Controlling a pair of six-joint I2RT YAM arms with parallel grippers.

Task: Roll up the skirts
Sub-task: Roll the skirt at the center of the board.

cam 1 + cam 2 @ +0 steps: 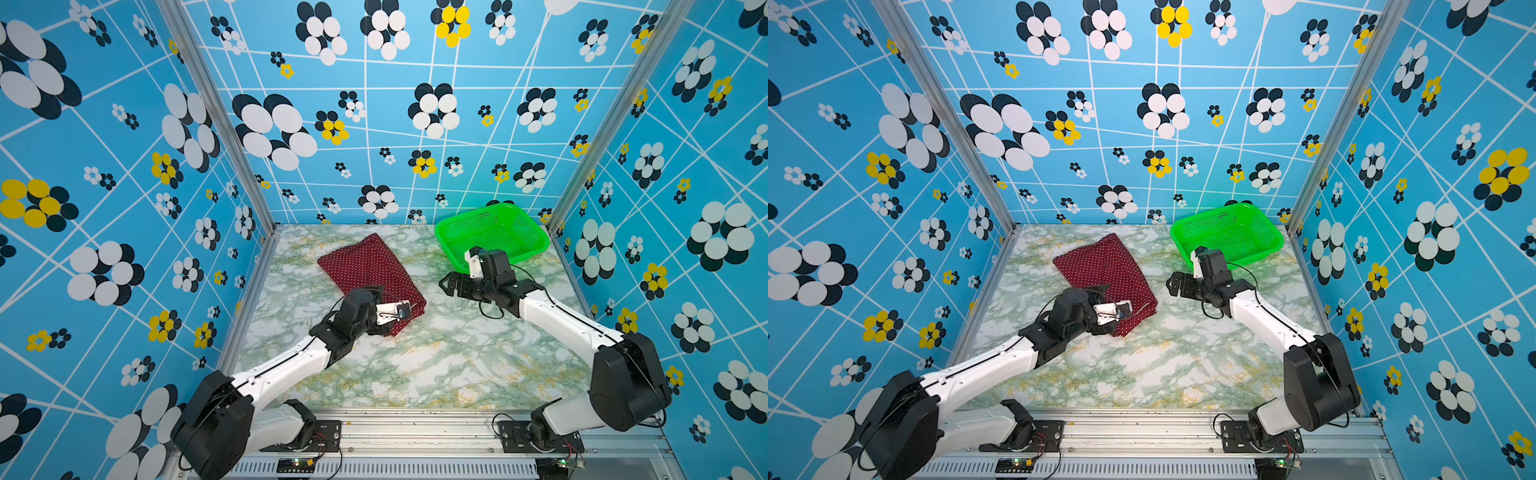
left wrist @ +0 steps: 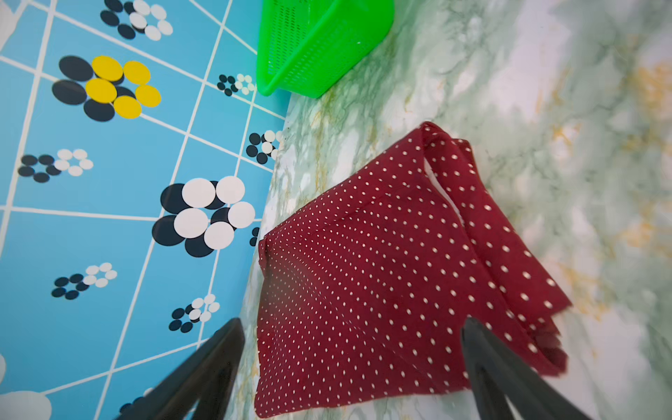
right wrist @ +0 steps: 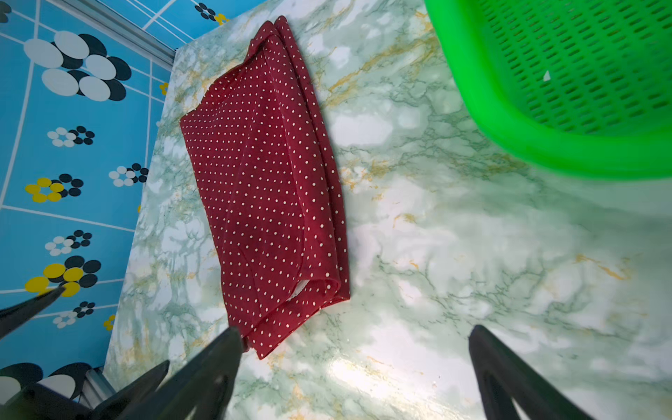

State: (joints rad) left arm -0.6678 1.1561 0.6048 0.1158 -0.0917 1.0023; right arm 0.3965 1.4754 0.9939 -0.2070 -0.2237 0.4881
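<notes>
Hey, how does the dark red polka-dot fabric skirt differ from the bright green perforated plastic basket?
The dark red polka-dot skirt is soft cloth folded flat; the green plastic basket is rigid mesh with raised walls. The skirt is dotted white; the basket is plain. The skirt lies left of centre; the basket sits in the far right corner. Both rest on the marble-patterned tabletop.
</notes>
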